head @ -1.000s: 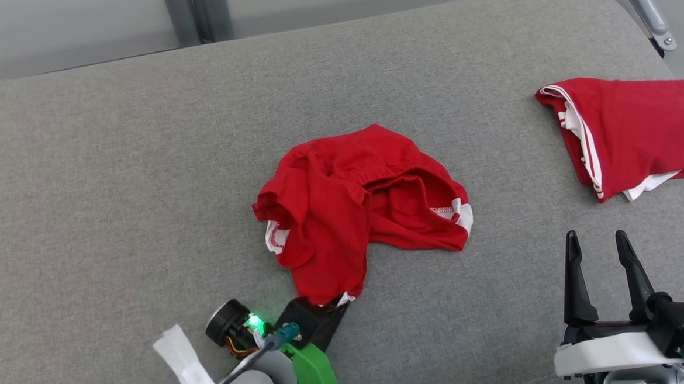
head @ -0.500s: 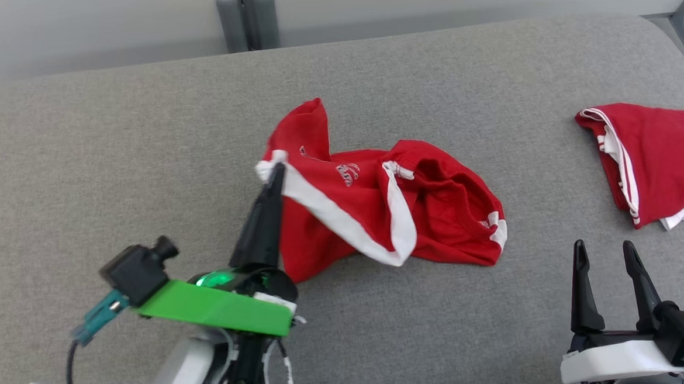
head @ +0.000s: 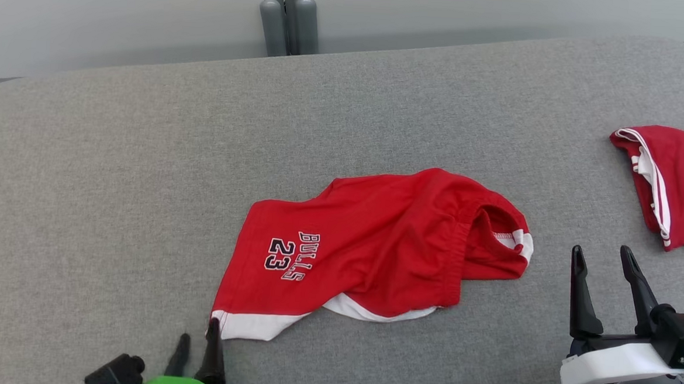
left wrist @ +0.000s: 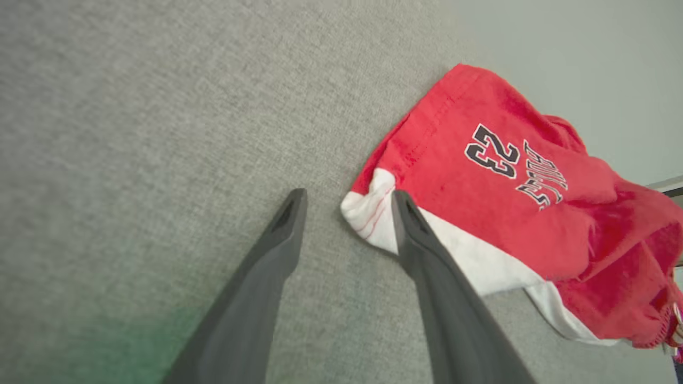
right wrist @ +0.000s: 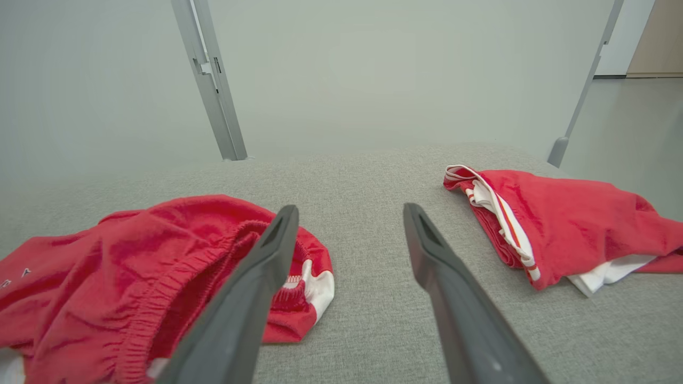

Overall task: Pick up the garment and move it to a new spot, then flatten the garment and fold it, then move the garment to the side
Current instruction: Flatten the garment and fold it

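Flattening, I judge: the red shorts [head: 374, 240] lie rumpled mid grey pad [head: 114, 174], towards its front edge. My left gripper [head: 198, 348] stands spread at the hem corner [head: 235, 324], right gripper [head: 600, 255] spread, idle. Next I must pinch the bunched waistband [head: 462, 245] and pull.

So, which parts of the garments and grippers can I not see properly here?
- Folded red garment: head view, right edge cuts it off.
- Red shorts: head view, the top layer hides the layer beneath; right wrist view, the right gripper covers part of the waistband.
- Left gripper: head view, bottom edge cuts its body off.
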### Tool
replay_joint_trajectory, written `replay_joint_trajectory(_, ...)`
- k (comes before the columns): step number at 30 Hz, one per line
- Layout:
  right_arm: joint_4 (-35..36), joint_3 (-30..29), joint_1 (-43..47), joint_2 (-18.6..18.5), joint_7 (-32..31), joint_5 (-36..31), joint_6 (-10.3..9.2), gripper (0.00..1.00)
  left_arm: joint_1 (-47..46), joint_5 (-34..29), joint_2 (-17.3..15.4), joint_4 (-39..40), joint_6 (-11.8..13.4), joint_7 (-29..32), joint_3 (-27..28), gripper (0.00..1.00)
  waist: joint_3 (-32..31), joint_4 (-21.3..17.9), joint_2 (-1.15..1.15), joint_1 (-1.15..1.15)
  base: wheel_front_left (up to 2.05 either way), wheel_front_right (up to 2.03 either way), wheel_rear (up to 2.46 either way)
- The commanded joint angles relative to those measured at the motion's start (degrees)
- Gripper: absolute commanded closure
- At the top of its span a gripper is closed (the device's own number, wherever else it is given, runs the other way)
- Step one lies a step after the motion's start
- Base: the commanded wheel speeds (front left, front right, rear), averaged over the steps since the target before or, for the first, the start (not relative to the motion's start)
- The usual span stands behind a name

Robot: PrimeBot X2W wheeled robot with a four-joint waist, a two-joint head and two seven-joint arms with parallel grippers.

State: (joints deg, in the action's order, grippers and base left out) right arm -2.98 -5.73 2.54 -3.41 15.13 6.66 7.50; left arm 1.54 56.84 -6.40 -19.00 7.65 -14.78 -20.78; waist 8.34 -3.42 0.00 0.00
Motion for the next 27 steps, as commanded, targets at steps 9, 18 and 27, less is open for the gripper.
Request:
replay_joint_trajectory(9, 0.4, -0.7, 0.6, -0.3, 0.0, 0.3, -0.01, 0.00, -3.5, -23.6, -1.0, 12.4, -1.4, 0.8, 6.2, 0.00, 0.0, -0.6, 0.00, 0.00, 0.00, 0.00, 0.00)
replay_joint_trajectory(18, 0.1, 1.1, -2.4, 0.1, 0.0, 0.7, -0.01, 0.00, -14.0, -31.2, 1.6, 13.4, -12.0, 15.2, -17.0, 0.00, 2.5, -4.6, 0.00, 0.00, 0.00, 0.00, 0.00)
replay_joint_trajectory(27, -0.3, 1.3, -4.0, 0.4, 0.0, 1.5, -0.02, 0.00, -22.1, -34.3, 3.0, -0.2, -11.6, 18.7, -24.9, 0.00, 5.2, -10.5, 0.00, 0.00, 0.00, 0.00, 0.00)
